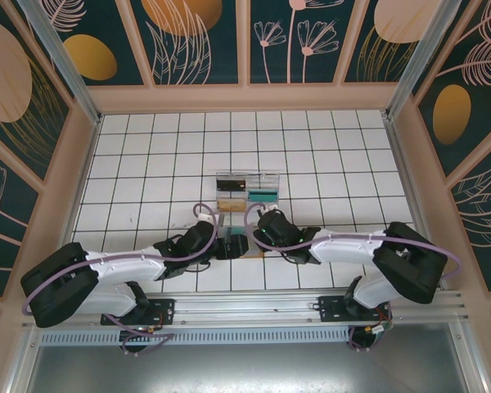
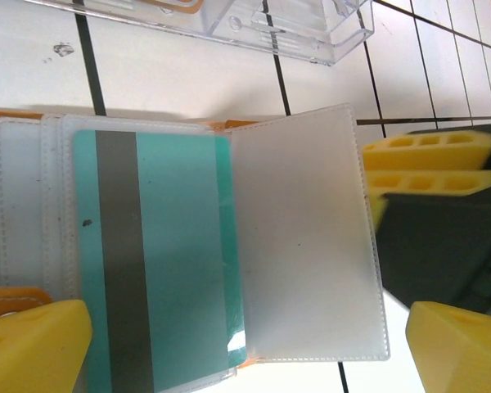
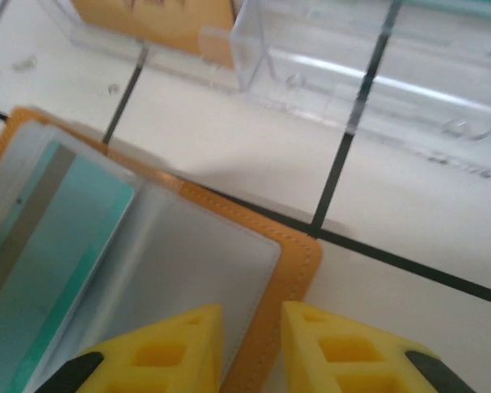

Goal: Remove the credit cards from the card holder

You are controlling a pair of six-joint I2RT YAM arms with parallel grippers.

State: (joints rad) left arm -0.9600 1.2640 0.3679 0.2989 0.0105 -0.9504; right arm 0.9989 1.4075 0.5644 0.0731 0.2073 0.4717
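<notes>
Left tool (image 2: 245, 350) wide over grey-striped teal card (image 2: 180, 246)

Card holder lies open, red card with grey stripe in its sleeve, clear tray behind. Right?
Not quite: the card is teal, not red, per the left wrist view. Rest holds: card holder open, grey stripe, clear tray behind.

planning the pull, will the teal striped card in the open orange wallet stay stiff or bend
Probably stiff: the teal striped plastic card lies flat with straight edges. Likely slippery, given its glossy face. The thin frosted sleeve beside it looks floppier.
</notes>
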